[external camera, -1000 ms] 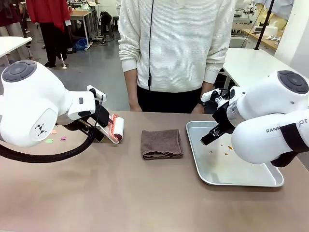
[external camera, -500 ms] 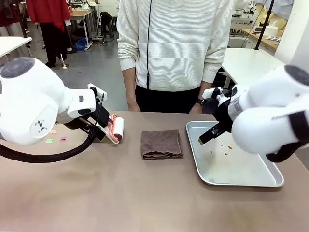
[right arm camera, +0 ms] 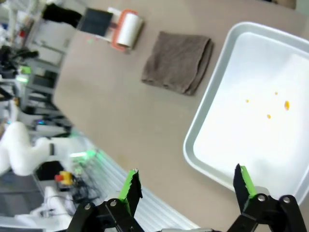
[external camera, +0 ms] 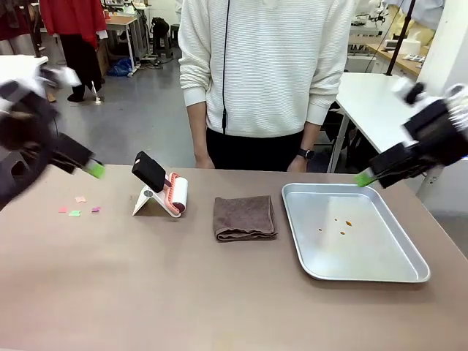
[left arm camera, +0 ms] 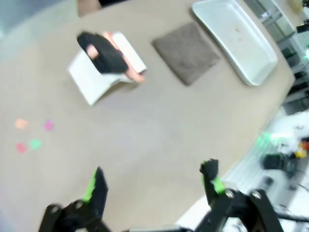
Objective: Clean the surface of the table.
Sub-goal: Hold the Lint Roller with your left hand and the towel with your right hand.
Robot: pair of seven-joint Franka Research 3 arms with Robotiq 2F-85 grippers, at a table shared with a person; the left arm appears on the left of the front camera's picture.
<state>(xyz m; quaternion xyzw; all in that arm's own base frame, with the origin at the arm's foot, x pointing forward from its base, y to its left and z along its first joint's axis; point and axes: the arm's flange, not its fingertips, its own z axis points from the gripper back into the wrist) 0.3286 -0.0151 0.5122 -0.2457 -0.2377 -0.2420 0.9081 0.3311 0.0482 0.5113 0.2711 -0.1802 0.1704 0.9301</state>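
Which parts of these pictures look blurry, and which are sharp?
Front view: both arms are smeared, the left gripper and right gripper mere streaks, likely motion blur, while the tray and brown cloth are crisp. Left wrist view: the whole table looks soft. Right wrist view: noticeably sharper.

Left claw (external camera: 95, 170) and right claw (external camera: 363, 178) are blurred.

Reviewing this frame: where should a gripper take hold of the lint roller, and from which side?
Probably the black handle: it juts up clear of the white stand, while the roller sits low against it. Come from above on the left gripper's side.
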